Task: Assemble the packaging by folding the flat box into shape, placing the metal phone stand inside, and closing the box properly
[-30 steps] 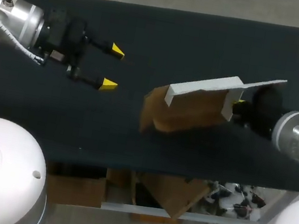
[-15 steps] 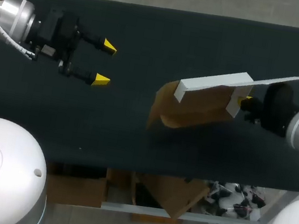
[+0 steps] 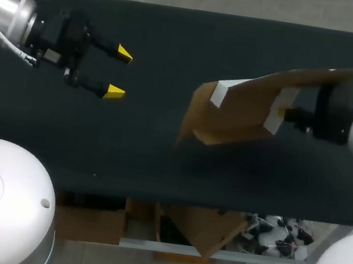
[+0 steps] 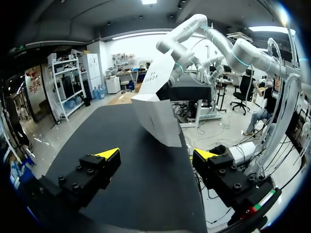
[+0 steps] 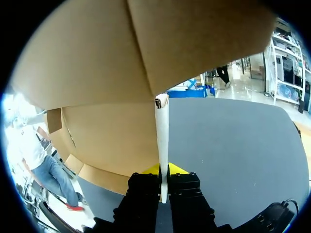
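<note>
Head view: dark surface (image 3: 180,31). The partly folded box (image 3: 241,112) is held raised over its right-middle part. Whether the box's low corner touches the surface cannot be told.

Right hand (image 3: 283,112): comes in from the right, clamped on a thin white panel at the box's right end. The right wrist view shows that panel edge-on between the two yellow tips.

Left hand (image 3: 115,72): over the left part of the surface, well apart from the box, fingers spread with nothing between them.

Step in hand (judged): folding the flat box into shape.
- Keep the right grip firm and close to a crease.
- Bring the low corner down to rest on the surface for support.
- Bring the left hand in square to the white outer wall and push along the fold line, not mid-panel, or the card may buckle.

Orientation: the long axis runs from the surface's middle up toward the far right, tilted with the right end higher. The brown inside faces up; the white outside faces the left arm.
</note>
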You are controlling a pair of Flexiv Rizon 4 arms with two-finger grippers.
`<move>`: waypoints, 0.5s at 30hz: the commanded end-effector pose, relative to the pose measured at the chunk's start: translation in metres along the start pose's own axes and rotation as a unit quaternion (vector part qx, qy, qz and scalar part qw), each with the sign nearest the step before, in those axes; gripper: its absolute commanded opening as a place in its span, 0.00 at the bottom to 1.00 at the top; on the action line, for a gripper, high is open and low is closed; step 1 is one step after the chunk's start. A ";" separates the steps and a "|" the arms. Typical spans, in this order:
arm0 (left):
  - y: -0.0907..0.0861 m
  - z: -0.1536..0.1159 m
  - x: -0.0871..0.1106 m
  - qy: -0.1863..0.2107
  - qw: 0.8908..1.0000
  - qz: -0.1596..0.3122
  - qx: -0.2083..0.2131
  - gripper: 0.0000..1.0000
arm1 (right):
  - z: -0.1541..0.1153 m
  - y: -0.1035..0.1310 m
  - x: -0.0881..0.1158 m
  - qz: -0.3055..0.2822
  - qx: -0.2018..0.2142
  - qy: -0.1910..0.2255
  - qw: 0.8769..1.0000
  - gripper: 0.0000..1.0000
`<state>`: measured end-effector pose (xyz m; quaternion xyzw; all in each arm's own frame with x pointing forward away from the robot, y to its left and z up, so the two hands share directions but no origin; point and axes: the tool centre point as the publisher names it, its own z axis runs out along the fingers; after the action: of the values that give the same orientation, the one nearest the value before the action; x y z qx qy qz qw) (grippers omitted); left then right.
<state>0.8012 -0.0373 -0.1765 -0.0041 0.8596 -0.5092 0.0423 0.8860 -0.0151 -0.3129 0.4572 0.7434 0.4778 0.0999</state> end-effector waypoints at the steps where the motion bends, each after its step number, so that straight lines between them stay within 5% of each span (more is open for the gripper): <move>1: 0.003 -0.005 -0.001 0.003 1.000 -0.004 0.000 1.00 | 0.007 0.002 -0.005 0.012 0.066 0.215 0.974 0.00; 15: 0.007 -0.008 -0.001 0.007 1.000 -0.013 -0.006 1.00 | 0.010 0.000 -0.004 0.023 0.084 0.211 0.974 0.00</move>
<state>0.8019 -0.0280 -0.1791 -0.0124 0.8622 -0.5055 0.0307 0.8918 -0.0084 -0.3200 0.4077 0.7793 0.4737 -0.0457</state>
